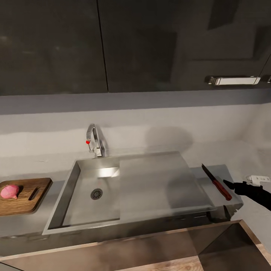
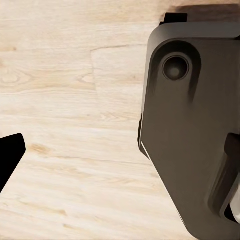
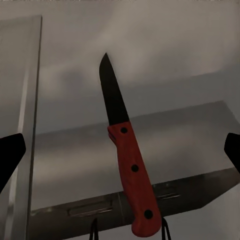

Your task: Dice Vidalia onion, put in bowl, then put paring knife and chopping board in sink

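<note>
Red-handled paring knife (image 3: pixel 127 165) between the splayed right hand (image 3: pixel 120 155); head view's onion (image 1: pixel 9 191) on chopping board (image 1: pixel 23 195).

Glossy black upper cabinets (image 1: pixel 52 45) are seen at twelve o'clock above a pale grey wall (image 1: pixel 150 120); pale wood-plank floor (image 1: pixel 169 265) is seen at six.

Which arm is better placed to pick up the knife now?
The right. Its gripper sits just beside the knife on the counter right of the sink, fingers spread, handle centred in its wrist view. The left wrist camera looks down at the floor, far from the knife.
</note>
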Available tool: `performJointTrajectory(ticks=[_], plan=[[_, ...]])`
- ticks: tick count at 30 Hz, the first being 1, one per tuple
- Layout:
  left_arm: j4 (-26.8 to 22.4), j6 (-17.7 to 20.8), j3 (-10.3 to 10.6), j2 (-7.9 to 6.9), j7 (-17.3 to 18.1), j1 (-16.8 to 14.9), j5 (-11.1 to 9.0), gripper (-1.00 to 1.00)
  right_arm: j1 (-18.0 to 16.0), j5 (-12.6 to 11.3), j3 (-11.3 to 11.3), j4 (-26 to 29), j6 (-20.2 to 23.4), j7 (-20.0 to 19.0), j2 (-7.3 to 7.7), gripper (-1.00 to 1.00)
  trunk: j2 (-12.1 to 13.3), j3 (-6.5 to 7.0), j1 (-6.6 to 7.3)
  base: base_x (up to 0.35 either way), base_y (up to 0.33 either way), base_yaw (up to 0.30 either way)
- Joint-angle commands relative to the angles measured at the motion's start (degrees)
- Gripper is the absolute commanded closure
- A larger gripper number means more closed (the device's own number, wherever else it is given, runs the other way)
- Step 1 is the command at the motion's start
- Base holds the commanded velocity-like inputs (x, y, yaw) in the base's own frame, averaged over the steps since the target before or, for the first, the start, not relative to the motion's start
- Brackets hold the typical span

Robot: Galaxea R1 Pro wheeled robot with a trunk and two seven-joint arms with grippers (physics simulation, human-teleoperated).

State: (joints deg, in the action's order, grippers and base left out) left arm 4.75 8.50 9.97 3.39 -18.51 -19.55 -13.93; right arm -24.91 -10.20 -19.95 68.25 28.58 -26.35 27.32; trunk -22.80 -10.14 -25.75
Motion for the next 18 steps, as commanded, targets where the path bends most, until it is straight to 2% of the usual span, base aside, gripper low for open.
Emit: performJointTrajectory(ticks=[1, 18], plan=[[0.09, 0.11, 0.49, 0.04, -0.12, -0.06, -0.48, -1.0, -0.06, -0.42, -0.09, 0.04, 0.49, -0.12, 0.01, -1.0, -0.12, -0.12, -0.03, 0.0, 0.0, 0.0], [0.0, 0.01, 0.49, -0.14, -0.12, -0.04, -0.48, -1.0, -0.06, -0.44, -0.11, 0.04, 0.51, -0.2, 0.01, -1.0, -0.12, -1.33, -0.03, 0.0, 0.0, 0.0]])
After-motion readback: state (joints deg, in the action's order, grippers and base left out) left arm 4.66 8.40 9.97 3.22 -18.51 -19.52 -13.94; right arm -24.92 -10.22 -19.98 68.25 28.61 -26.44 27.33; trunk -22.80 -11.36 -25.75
